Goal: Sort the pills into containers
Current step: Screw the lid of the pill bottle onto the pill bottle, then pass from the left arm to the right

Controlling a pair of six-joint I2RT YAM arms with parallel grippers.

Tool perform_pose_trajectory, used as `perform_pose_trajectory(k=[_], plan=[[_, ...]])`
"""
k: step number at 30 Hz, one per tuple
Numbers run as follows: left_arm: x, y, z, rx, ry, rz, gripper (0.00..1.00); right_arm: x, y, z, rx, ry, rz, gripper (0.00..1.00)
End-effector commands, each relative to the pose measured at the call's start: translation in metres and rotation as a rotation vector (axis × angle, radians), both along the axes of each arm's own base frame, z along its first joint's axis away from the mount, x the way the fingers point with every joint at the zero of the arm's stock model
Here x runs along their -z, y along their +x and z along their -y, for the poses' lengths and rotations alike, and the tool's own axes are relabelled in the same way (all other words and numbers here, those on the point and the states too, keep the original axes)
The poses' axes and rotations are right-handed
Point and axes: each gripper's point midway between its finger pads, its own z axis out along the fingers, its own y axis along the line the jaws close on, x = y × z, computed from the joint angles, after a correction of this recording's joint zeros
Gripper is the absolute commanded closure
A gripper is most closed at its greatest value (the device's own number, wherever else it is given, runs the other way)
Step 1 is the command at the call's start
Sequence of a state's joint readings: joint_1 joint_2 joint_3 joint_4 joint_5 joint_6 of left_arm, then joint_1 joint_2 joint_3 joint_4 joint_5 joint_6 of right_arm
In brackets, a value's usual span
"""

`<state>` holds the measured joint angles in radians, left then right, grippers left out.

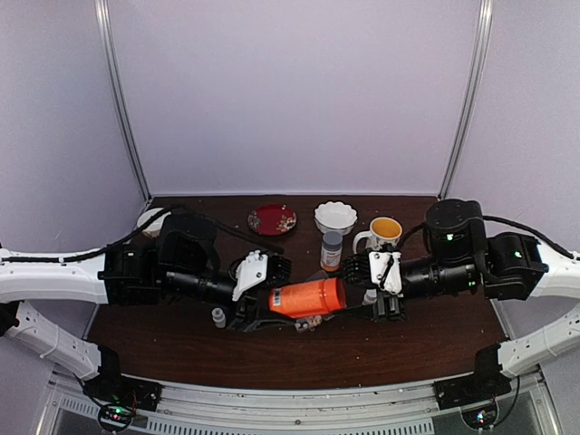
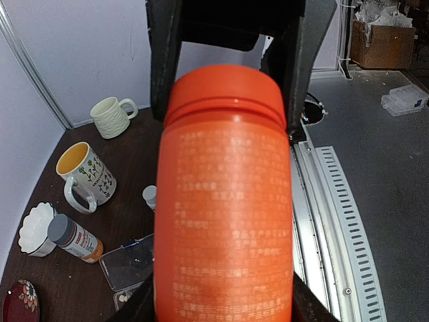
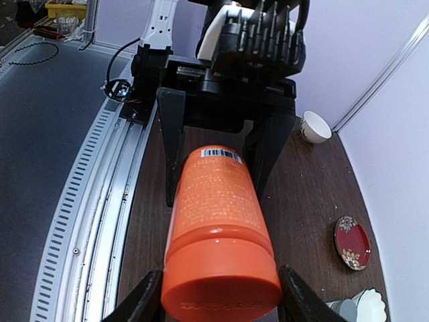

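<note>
Looking for the pills, you are finding none loose on the bench (image 1: 408, 353); they are too small to pick out, and they are most likely sitting sealed inside the orange bottle (image 1: 308, 297). The pill box (image 2: 127, 263) is lying near the middle of the bench, toward its near edge, just below the raised bottle. Whether its lid is up cannot be told.

You are holding the bottle level above the bench, stretched between both arms. Your left pincer (image 3: 216, 188) is clenching the barcode end of the body, anchoring it so it is not turning. Your right pincer (image 2: 226, 114) is pressing its fingers against both sides of the cap, gripping it, apparently so you can twist the cap off.

Further out, the grey-capped bottle (image 2: 74, 238) and the yellow-lined mug (image 2: 84, 174) are standing toward the far edge, the bottle right beside the box.
</note>
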<state>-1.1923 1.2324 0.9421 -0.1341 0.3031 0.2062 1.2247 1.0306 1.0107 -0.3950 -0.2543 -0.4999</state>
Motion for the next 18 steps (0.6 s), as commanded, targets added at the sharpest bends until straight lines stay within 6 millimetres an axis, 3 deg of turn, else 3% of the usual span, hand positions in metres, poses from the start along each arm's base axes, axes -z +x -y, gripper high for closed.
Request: perform_pose_trajectory(k=[1,6,9,18], plan=[[-0.031,0.0,0.006,0.011,-0.112,0.047,1.0,-0.026,0.009,-0.007,0.114,0.119,-0.139,0.77],[-0.032,0.001,0.006,0.003,-0.112,0.058,1.0,-0.035,0.02,-0.005,0.246,0.199,-0.306,0.94],[-0.033,0.004,0.006,-0.006,-0.112,0.065,1.0,-0.037,0.021,-0.001,0.285,0.195,-0.366,0.99],[-0.038,0.009,0.005,-0.03,-0.127,0.098,1.0,-0.039,0.022,0.005,0.337,0.193,-0.441,1.0]])
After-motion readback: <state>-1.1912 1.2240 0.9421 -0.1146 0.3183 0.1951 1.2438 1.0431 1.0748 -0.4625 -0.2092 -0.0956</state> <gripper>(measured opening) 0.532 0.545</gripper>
